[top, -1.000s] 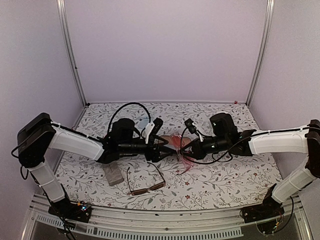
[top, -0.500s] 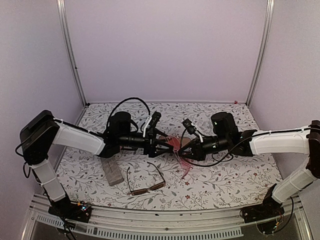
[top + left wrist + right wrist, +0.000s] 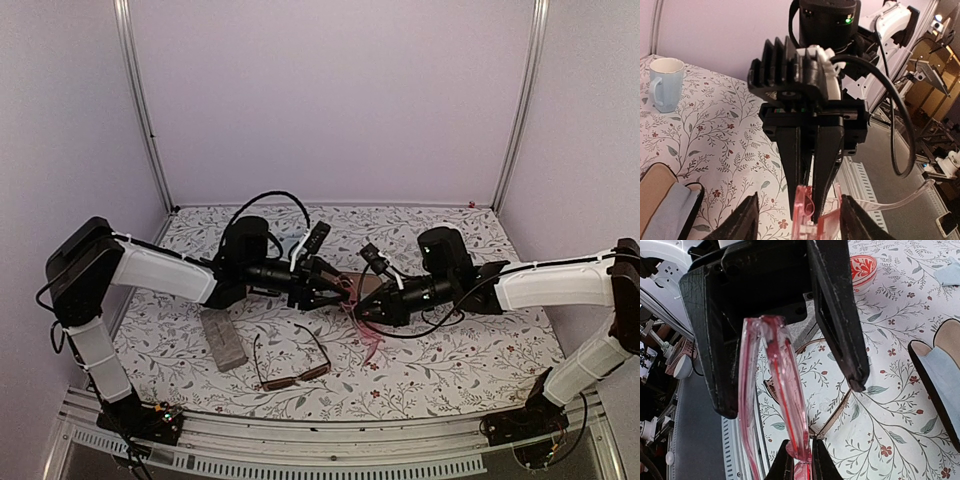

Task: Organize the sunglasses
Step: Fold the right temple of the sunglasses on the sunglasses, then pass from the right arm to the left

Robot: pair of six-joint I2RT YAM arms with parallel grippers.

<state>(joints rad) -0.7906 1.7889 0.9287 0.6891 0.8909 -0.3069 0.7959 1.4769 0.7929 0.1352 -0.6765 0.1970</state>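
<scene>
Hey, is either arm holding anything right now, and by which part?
The right end effector pinches the pink-red sunglasses on the front frame, apparently near a hinge. The left end effector is open around them, gripping nothing.

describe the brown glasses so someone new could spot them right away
On the floral table, look near the front edge, left of centre. The brown glasses lie there unfolded, right of the grey case. Their thin dark frame sets them apart from the pink glasses gripped farther back.

Pink-red sunglasses and open case — both cropped at bottom edge.
</scene>
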